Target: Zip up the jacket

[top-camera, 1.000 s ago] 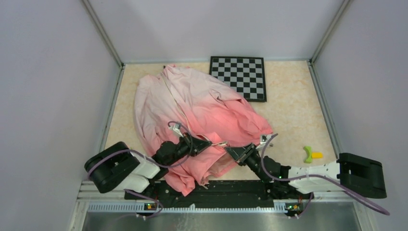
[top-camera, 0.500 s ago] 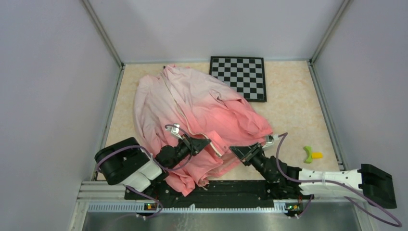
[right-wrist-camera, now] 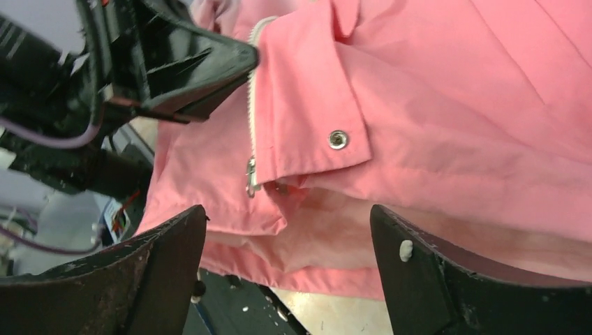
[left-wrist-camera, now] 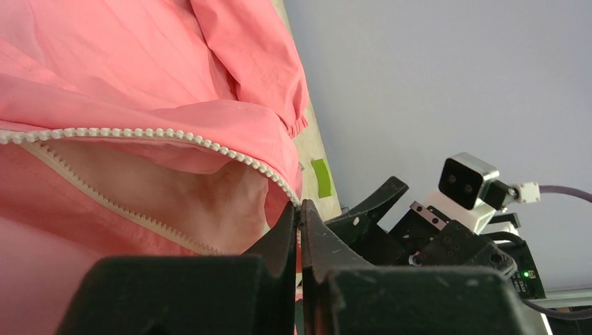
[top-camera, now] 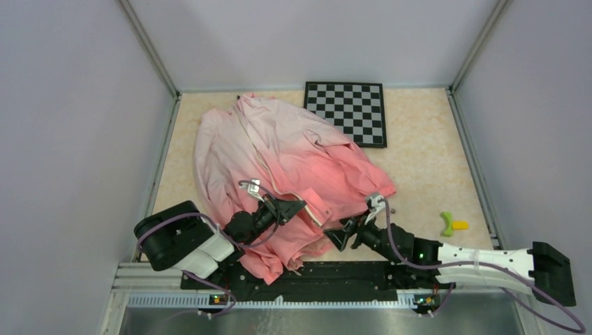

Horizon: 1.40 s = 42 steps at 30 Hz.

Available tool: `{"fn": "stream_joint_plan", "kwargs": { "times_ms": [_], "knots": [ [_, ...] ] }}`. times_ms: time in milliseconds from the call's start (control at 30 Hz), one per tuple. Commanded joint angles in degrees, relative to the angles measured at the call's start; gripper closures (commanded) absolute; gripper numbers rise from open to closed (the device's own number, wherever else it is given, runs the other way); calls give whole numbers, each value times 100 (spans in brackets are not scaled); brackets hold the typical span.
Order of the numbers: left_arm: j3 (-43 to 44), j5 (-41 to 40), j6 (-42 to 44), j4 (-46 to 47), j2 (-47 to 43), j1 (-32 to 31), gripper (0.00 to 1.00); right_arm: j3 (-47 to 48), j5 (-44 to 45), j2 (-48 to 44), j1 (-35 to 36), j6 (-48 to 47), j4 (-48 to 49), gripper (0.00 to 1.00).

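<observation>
The jacket lies spread on the table, pale pink at the far end and coral at the near hem, with its front unzipped. My left gripper is shut on the jacket's zipper edge near the hem; in the left wrist view the jaws pinch the white toothed zipper. My right gripper stands open just right of it, at the hem. In the right wrist view its fingers spread wide below the fabric, holding nothing. A metal zipper pull hangs above them beside a snap button.
A black-and-white chessboard lies at the back, its near-left corner touched by the jacket. A green and yellow toy sits at the right, near the right arm. Grey walls close in the table on three sides.
My right gripper has gone from shut to wide open and shifted slightly nearer. The left gripper keeps its hold and has hardly moved.
</observation>
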Motion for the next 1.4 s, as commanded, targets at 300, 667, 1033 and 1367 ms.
{"fn": "stream_joint_plan", "kwargs": {
  "times_ms": [300,667,1033,1367],
  "knots": [
    [-196,83,-76,430,65,-25,100,-570,-733,823,-46,-2386,2320,78],
    [-287,124,-254,845,406,-26,100,-219,-1087,2406,-42,-2786,3488,79],
    [-360,113,-297,867,446,-26,100,153,-1093,2208,-106,-2219,2416,76],
    [-350,143,-371,1102,575,-26,100,15,-1381,2478,-168,-1832,2927,74]
  ]
}}
